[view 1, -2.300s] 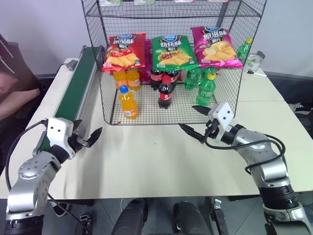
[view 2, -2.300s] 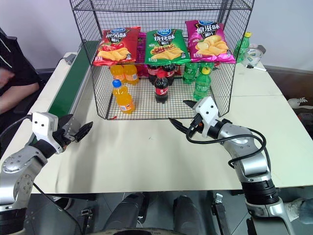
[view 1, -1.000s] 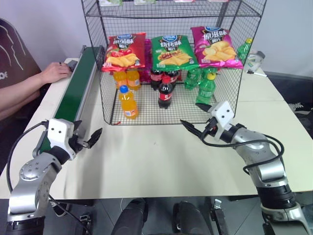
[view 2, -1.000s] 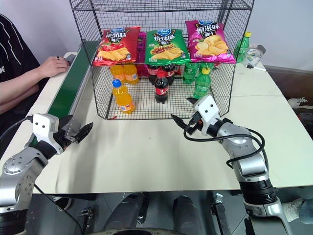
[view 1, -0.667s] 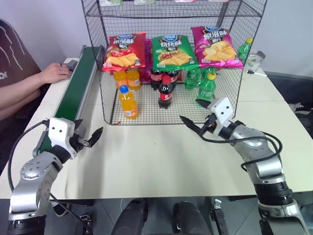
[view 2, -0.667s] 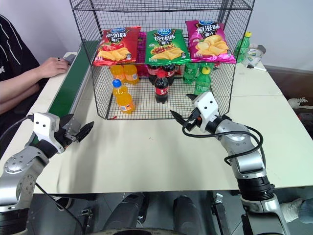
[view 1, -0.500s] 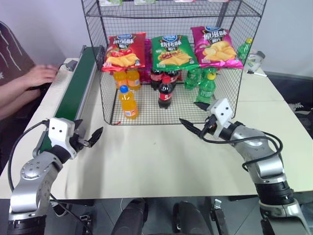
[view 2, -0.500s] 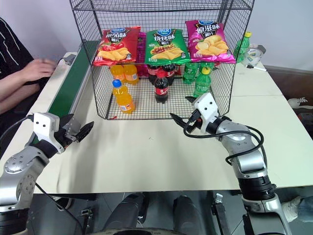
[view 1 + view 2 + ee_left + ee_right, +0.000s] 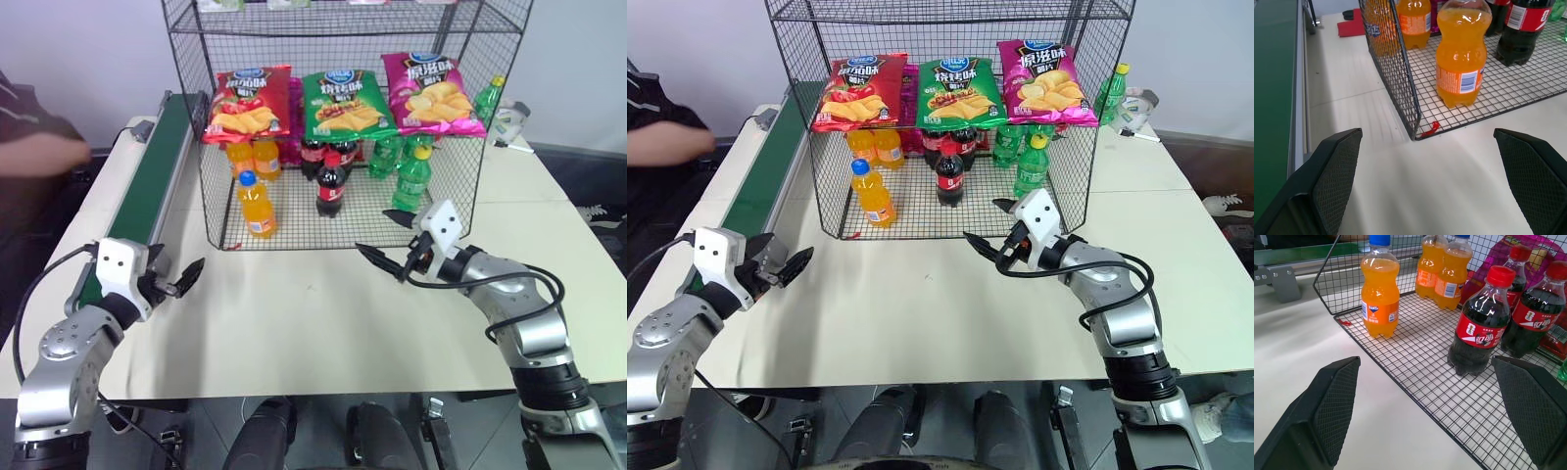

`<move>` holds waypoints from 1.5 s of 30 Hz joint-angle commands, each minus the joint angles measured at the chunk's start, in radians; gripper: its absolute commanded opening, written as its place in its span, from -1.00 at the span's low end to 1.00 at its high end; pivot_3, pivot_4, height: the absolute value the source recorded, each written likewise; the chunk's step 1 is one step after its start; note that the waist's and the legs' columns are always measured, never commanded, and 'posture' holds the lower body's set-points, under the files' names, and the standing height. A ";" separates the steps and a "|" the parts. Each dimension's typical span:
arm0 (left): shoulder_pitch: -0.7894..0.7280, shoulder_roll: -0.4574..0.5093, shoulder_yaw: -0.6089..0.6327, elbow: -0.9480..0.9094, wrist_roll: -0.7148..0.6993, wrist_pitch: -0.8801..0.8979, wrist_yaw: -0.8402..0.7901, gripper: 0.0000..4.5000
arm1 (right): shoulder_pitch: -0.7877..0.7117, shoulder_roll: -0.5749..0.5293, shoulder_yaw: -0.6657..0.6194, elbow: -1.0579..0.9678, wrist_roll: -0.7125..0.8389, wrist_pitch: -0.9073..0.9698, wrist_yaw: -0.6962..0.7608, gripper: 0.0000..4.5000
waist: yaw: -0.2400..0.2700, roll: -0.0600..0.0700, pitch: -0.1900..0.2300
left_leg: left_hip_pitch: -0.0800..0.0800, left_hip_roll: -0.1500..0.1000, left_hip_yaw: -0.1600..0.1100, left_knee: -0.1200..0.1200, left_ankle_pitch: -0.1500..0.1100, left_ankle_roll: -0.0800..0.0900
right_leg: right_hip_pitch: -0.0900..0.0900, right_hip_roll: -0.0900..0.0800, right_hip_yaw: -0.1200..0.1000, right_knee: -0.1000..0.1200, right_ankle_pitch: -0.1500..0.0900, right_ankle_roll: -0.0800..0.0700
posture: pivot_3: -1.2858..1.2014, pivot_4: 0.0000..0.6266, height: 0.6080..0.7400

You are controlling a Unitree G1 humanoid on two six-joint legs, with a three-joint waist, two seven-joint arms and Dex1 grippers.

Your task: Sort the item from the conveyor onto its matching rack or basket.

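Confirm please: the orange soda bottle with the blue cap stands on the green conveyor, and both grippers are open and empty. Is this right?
Not quite. The orange soda bottle stands inside the wire rack, on its bottom shelf, not on the conveyor; the left eye view shows it. The left gripper and right gripper are indeed open and empty.

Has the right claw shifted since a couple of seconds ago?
No. The right claw has stayed at the front edge of the black wire rack, jaws open and empty.
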 commanded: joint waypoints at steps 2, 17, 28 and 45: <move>-0.008 0.009 0.034 -0.024 -0.017 -0.012 -0.001 1.00 | -0.014 0.007 -0.006 -0.028 0.009 -0.014 0.002 1.00 | 0.000 0.000 0.000 | 0.000 0.000 0.000 0.000 0.000 0.000 | 0.000 0.000 0.000 0.000 0.000 0.000 | 0.03 -0.52 1.00; -0.001 0.003 0.037 -0.024 -0.014 -0.020 0.000 1.00 | -0.013 0.011 0.008 -0.027 -0.003 -0.026 0.000 1.00 | 0.000 0.000 0.000 | 0.000 0.000 0.000 0.000 0.000 0.000 | -0.001 0.000 0.000 0.000 0.000 0.000 | 0.03 -0.52 1.00; -0.006 -0.004 0.037 -0.020 -0.011 -0.027 0.001 1.00 | -0.021 0.009 0.010 -0.016 -0.015 -0.035 0.001 1.00 | 0.000 0.000 0.000 | 0.000 0.000 0.000 0.000 0.000 0.000 | -0.001 0.000 0.000 0.000 0.000 0.000 | 0.03 -0.52 1.00; -0.015 -0.025 0.114 0.016 -0.021 -0.054 0.049 1.00 | -0.039 0.023 0.018 0.005 -0.022 -0.050 0.006 1.00 | -0.001 0.000 0.000 | 0.000 0.000 0.000 -0.001 0.000 0.000 | -0.001 0.000 0.000 -0.001 0.000 0.000 | 0.03 -0.52 1.00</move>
